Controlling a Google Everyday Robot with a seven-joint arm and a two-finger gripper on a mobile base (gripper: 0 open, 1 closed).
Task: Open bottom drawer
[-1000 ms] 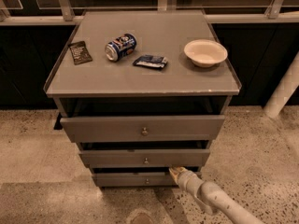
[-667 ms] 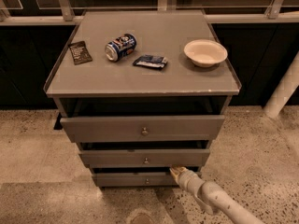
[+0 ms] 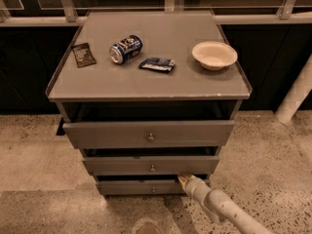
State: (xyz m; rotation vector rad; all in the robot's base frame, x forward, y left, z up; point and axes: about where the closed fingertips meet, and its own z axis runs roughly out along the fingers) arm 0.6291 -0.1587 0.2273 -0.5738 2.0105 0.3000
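The grey cabinet (image 3: 146, 89) has three drawers, all pulled out a little. The bottom drawer (image 3: 139, 187) is the lowest, with a flat grey front and a small round knob (image 3: 153, 189). My gripper (image 3: 184, 180) comes in from the lower right on a white arm (image 3: 224, 209). Its tip is at the top edge of the bottom drawer's front, near its right end, just under the middle drawer (image 3: 151, 165). It is to the right of the knob.
On the cabinet top lie a dark packet (image 3: 84, 54), a blue can on its side (image 3: 126, 49), a blue packet (image 3: 156, 64) and a white bowl (image 3: 214, 55). The top drawer (image 3: 148, 133) sticks out furthest. A white pole (image 3: 295, 94) stands at right. Speckled floor surrounds.
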